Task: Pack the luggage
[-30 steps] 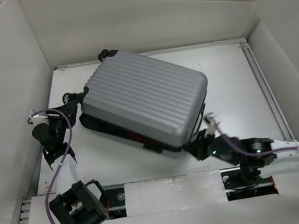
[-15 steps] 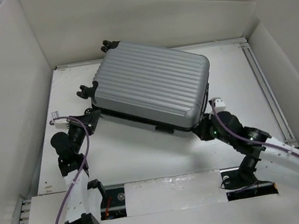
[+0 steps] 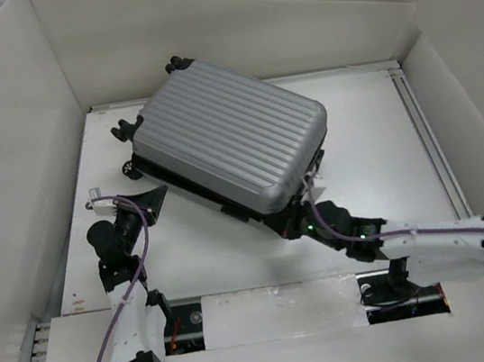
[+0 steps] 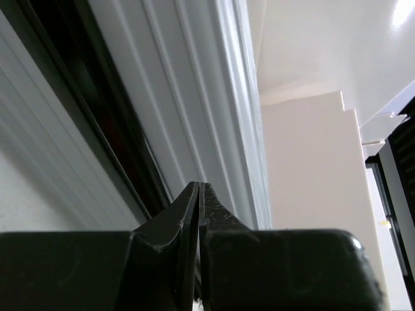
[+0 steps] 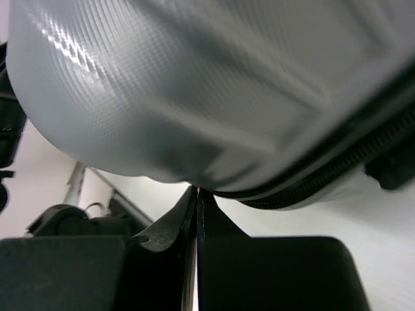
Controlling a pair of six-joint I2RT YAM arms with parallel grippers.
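Observation:
The luggage, a silver-grey ribbed hard-shell suitcase with black wheels and trim, lies flat and closed in the middle of the white table, turned at an angle. My left gripper is shut with nothing in it, its tip next to the case's near left side; in the left wrist view it points at the dark seam of the luggage. My right gripper is shut and empty, its tip at the case's near right corner; in the right wrist view it is at the lower edge of the luggage's grey shell.
White walls box in the table on the left, back and right. A metal rail runs along the table's right edge. The arm bases sit in slots at the near edge.
The luggage has turned and shifted left and back on the table. My right arm swung down and left, its tip now at the near right corner. My left gripper stayed near the left side.

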